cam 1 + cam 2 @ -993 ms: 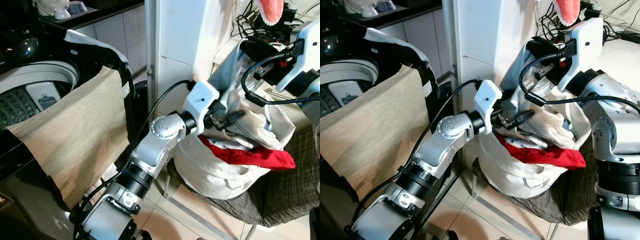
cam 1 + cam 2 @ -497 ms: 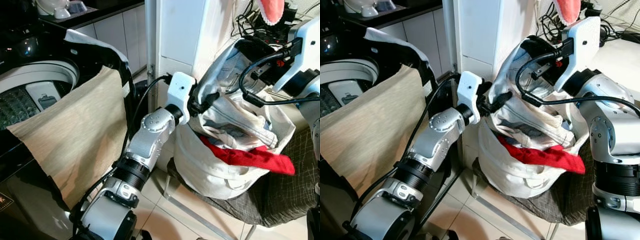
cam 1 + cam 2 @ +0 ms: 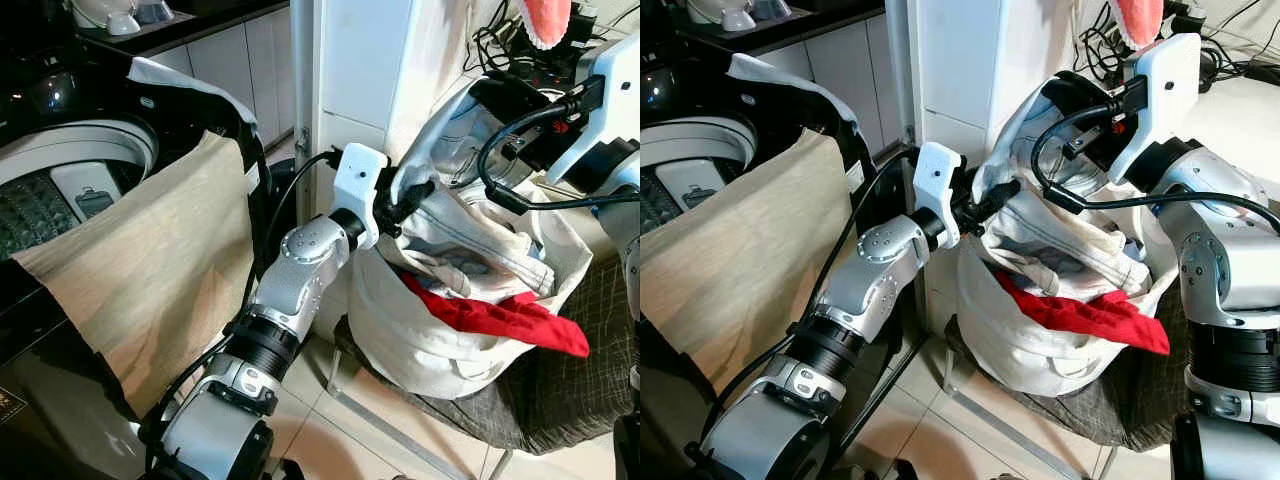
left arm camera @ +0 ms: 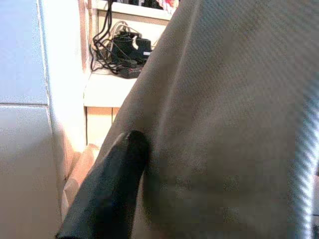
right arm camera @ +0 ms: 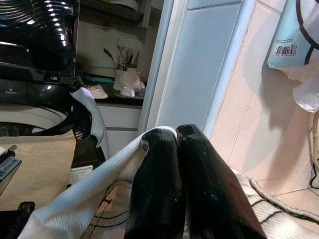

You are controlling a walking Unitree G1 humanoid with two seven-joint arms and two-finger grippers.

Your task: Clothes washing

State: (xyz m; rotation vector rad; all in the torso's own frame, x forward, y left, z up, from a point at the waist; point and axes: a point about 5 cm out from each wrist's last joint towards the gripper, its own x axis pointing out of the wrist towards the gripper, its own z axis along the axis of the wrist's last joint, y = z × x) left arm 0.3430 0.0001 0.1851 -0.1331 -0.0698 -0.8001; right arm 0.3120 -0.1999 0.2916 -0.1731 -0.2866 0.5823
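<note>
- A washing machine [image 3: 70, 170] sits at the left of the frame, a beige cloth [image 3: 150, 270] draped over its front edge.
- At centre, the left claw [image 3: 412, 192] is clenched on a pale garment [image 3: 470, 235] at the near rim of the white laundry bag [image 3: 430, 340].
- A red garment [image 3: 500, 315] hangs over the bag's front, below that claw.
- At upper right, the right claw [image 5: 177, 137] pinches the pale garment above the bag, fingers [image 5: 159, 169] pressed together on white cloth.
</note>
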